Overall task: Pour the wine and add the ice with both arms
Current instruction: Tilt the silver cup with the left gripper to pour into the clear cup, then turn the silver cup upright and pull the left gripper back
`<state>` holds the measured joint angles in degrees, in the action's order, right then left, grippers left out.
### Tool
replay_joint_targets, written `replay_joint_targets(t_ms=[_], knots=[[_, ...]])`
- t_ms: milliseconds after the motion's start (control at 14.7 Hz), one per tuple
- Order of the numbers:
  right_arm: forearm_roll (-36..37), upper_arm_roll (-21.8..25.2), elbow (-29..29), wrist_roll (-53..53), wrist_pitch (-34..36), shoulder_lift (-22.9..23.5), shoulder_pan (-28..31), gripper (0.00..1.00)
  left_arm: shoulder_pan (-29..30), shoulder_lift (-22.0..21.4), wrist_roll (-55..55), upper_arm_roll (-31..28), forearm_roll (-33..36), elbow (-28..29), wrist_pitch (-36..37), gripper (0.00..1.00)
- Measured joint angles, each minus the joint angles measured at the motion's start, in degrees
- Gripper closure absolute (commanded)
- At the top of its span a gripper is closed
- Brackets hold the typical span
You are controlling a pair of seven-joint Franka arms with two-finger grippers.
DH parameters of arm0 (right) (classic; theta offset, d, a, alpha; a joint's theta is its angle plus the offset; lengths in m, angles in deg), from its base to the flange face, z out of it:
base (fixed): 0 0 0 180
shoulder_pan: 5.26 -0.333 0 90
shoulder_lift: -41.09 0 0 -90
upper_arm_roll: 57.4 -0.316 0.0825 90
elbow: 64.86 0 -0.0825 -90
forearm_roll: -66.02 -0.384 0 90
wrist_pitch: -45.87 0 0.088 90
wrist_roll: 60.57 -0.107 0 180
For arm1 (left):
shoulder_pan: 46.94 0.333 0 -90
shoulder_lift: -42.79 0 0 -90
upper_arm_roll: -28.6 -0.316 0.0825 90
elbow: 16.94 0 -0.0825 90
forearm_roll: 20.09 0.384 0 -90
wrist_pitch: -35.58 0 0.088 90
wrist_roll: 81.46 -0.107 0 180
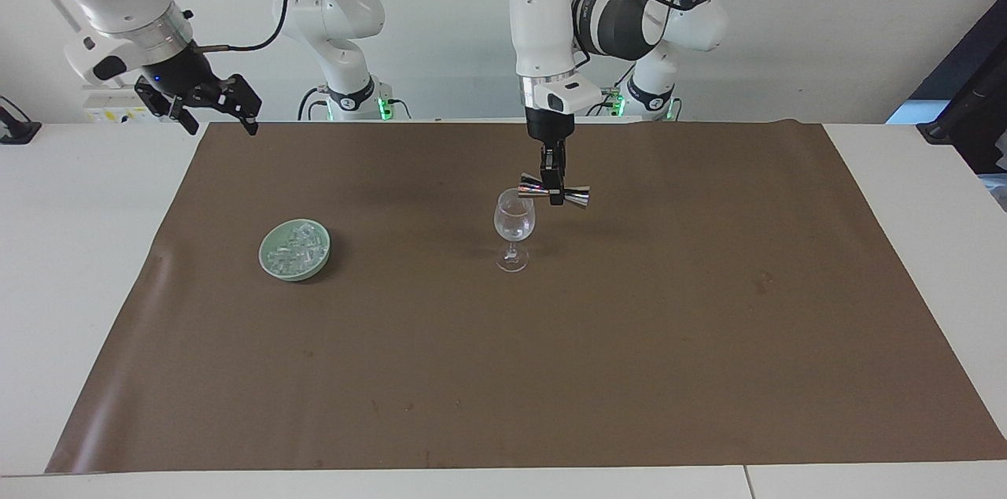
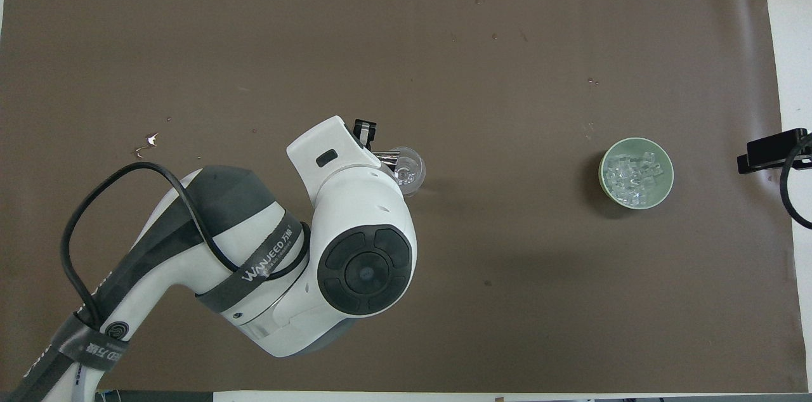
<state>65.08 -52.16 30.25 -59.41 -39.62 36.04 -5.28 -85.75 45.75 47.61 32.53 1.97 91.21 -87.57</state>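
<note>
Jigger (image 1: 555,193) sideways in left gripper's (image 1: 555,196) pinching jaws over glass (image 1: 514,230); right gripper (image 1: 211,107) spread wide.

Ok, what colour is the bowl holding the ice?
Pale green bowl, clearest in the overhead view.

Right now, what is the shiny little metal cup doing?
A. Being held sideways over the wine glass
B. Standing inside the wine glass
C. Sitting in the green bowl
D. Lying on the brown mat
A. The left end effector is shut on the jigger, which lies sideways in the air with one end over the rim of the wine glass.
</note>
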Motion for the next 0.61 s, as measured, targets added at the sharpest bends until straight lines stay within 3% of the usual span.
replay_joint_targets(t_ms=[204, 613], knots=[[0.0, 0.0, 0.0, 0.0, 0.0, 0.0, 1.0, 0.00, 3.3, 0.0, -1.2, -0.1, -8.3, 0.0, -2.5, 1.00], [-0.2, -0.3, 0.0, 0.0, -0.1, 0.0, 1.1, 0.00, 12.4, 0.0, -18.7, -0.3, -37.0, 0.0, -5.2, 1.00]])
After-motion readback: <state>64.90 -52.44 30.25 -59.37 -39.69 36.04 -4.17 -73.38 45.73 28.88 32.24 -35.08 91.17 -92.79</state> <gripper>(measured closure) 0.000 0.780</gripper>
